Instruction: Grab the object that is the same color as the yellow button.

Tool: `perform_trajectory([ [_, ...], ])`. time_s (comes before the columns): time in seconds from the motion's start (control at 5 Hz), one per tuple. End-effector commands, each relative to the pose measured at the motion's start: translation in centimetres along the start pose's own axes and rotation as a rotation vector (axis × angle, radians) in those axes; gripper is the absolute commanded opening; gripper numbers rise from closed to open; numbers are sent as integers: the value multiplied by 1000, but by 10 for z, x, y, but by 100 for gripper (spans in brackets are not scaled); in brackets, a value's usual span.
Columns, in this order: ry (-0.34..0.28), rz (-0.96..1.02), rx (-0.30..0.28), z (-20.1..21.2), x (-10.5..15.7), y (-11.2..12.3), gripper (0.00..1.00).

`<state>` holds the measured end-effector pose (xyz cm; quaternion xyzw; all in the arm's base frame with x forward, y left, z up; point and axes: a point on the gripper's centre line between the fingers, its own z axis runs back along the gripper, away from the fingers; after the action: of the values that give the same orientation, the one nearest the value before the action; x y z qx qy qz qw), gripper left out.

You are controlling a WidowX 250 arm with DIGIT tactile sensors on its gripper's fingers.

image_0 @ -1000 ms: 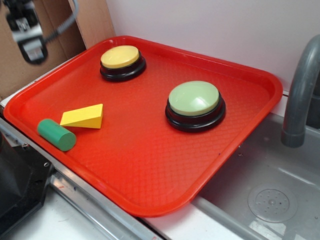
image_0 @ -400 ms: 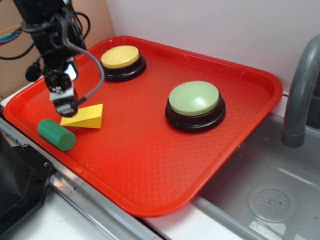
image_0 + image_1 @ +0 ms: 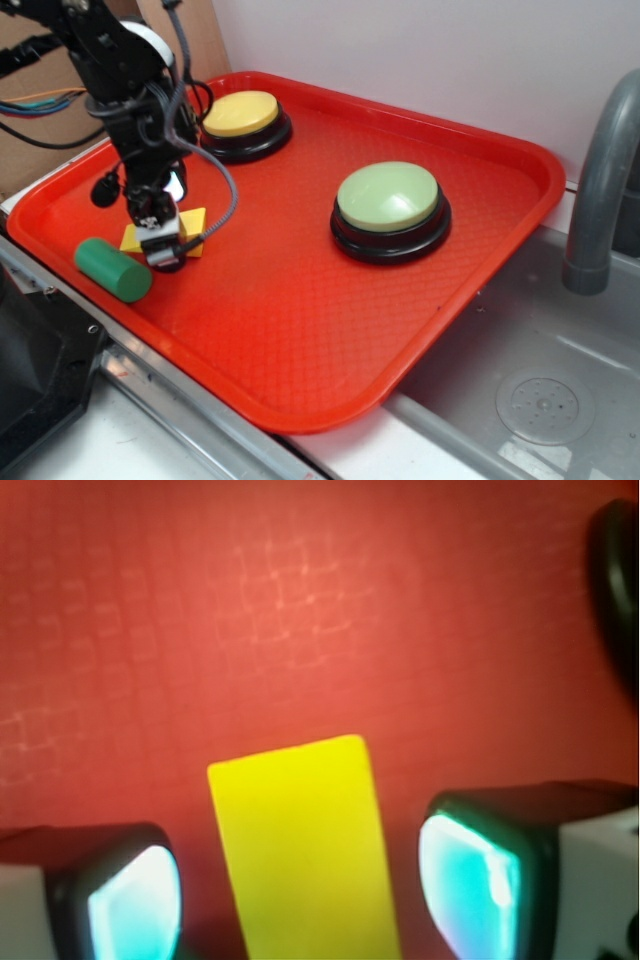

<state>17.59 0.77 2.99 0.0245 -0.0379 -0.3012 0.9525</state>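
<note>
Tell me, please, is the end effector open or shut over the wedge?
Open. In the wrist view, the end effector straddles the wedge, with red tray visible between each finger and it.

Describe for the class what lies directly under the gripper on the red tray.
The yellow wedge lies below the gripper, between its two fingers, resting on the red tray. From the exterior view the gripper covers the block's middle, so contact with the fingers cannot be confirmed.

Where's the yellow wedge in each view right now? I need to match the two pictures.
Exterior: wedge at the tray's left, mostly hidden behind the pincer, next to the green cylinder.
Wrist: wedge at bottom centre, between the two fingers, a gap on each side.
Shared landmark: the red tray's grid texture under the wedge.
</note>
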Motion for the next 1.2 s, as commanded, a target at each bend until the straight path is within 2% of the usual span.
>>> perform_trajectory([
  [0.0,33,-3,7,-13,8,5,66],
  [0.2,62,-7,2,-8,7,5,0],
  [0.4,51,39,-6,1,8,6,0],
  [0.6,79,219,-22,26,12,11,0],
  [0.8,73,385,0,59,20,15,0],
  [1.0,65,541,-18,86,22,23,0],
])
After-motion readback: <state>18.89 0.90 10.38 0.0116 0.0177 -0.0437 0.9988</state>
